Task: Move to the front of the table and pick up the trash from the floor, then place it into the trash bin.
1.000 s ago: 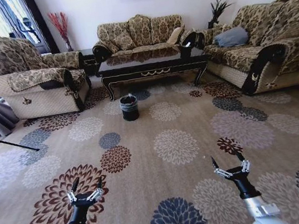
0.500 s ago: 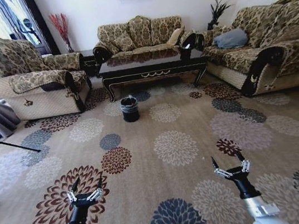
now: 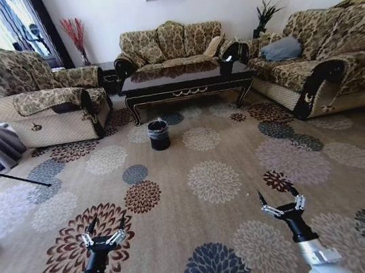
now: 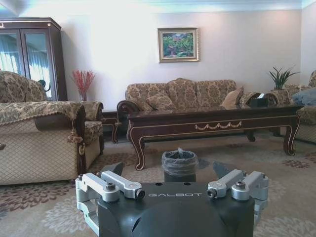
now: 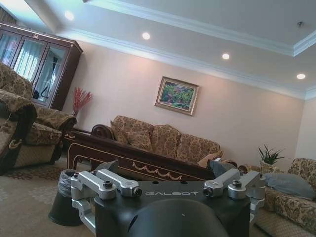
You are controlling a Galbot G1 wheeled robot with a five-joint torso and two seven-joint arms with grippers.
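table (image 3: pixel 186 79) nearer; both tools open.

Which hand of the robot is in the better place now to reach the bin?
Probably left, only slightly. The bin stands before the table, left of centre, so on the left hand's side. The right hand is equally open, low and far away.

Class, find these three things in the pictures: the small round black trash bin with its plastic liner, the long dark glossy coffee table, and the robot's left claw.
Small round black trash bin (image 3: pixel 159 135): head view, side wall.
Long dark glossy coffee table (image 3: pixel 189 89): head view, front rail ornament.
Left claw (image 3: pixel 104 225): head view, midway between fingertips.
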